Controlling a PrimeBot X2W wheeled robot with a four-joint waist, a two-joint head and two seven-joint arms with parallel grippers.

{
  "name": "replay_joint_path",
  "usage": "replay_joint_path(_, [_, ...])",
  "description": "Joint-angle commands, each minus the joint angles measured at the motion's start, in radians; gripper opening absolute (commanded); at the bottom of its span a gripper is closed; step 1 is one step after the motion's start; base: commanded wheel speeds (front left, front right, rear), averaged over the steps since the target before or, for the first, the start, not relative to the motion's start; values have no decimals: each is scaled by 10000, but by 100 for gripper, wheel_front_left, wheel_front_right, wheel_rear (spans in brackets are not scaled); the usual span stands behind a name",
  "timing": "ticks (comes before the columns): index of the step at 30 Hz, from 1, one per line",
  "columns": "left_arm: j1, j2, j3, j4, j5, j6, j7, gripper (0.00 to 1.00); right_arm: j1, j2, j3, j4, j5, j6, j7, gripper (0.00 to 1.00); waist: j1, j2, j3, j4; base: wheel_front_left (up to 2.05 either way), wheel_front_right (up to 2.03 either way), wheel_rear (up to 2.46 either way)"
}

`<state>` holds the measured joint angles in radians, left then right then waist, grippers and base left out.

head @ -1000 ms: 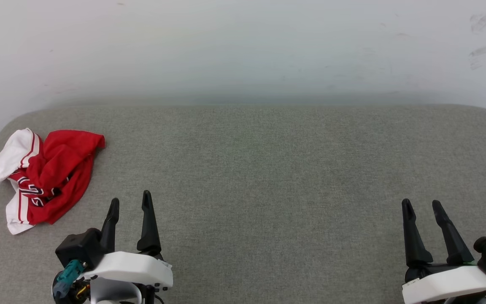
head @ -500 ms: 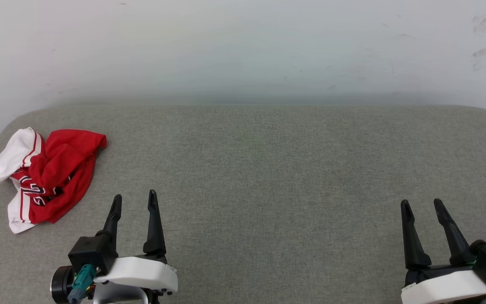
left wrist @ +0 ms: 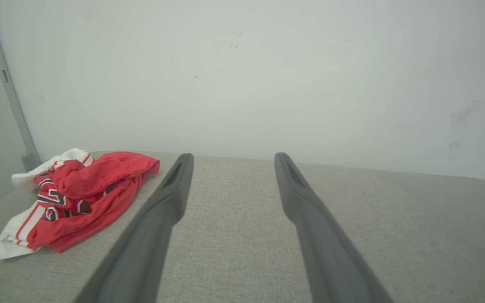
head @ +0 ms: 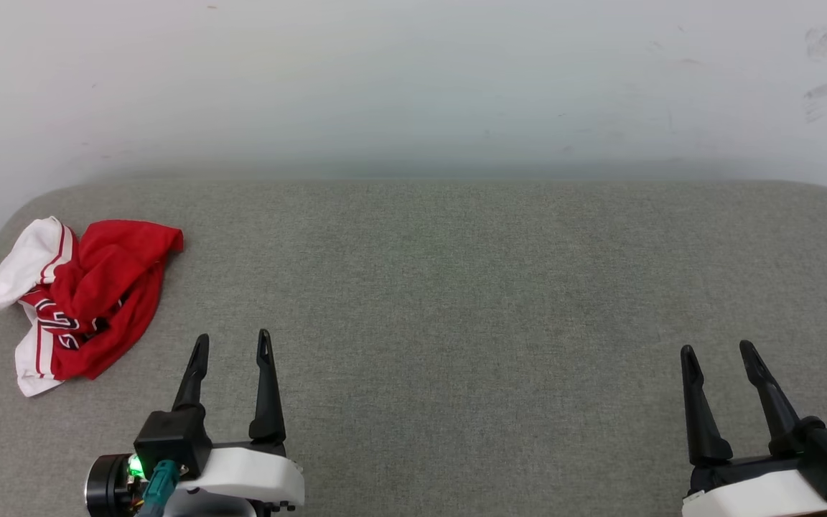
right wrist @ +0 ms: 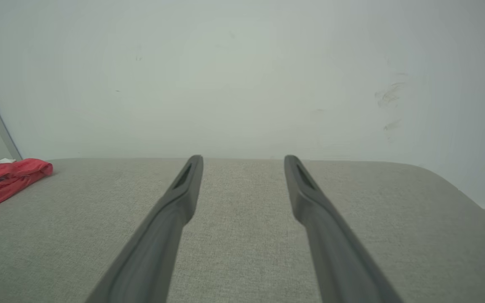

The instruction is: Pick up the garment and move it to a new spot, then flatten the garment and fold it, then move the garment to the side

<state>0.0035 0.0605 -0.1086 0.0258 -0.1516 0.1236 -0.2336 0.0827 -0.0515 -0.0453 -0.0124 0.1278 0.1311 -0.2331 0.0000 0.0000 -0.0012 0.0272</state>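
The garment (head: 90, 294), a red jersey with white striped sleeves and black lettering, lies crumpled near the far left corner of the grey padded table (head: 456, 287). The left wrist view has the garment (left wrist: 82, 193) at its left, and the right wrist view catches the garment's (right wrist: 2, 179) edge at the far left. My left gripper (head: 232, 341) is open and empty, to the right of the garment and nearer to me. Over the table's near right part hangs my right gripper (head: 716, 352), open too, with nothing between its fingers.
A pale wall (head: 413, 86) runs close behind the table's far edge. The table's corners are rounded. A grey upright post (left wrist: 11, 92) stands beyond the far left corner. Bare grey cloth stretches from the garment across the middle to the right side.
My left gripper has shifted a little right and back toward me, its fingers turning more upright. The right gripper has drawn back slightly. The garment has stayed where it was.
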Motion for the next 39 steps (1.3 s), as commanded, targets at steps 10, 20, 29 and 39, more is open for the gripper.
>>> replay_joint_path(10, [122,-54,97,-12,581,-205,-265,100,150,22,10,-210,-246,-6,-267,100,0,0,1,46,0,0,0])
replay_joint_path(20, [176,-103,393,99,351,-687,-323,100,175,23,24,-193,-81,-7,-332,100,0,0,7,49,0,0,0])
replay_joint_path(29, [133,-108,415,233,80,-784,-323,100,161,24,12,-139,416,-7,-332,100,0,0,24,51,0,0,0])
replay_joint_path(39, [158,-110,383,371,13,-712,-323,100,211,24,34,23,647,-7,-332,100,0,0,14,58,0,0,0])
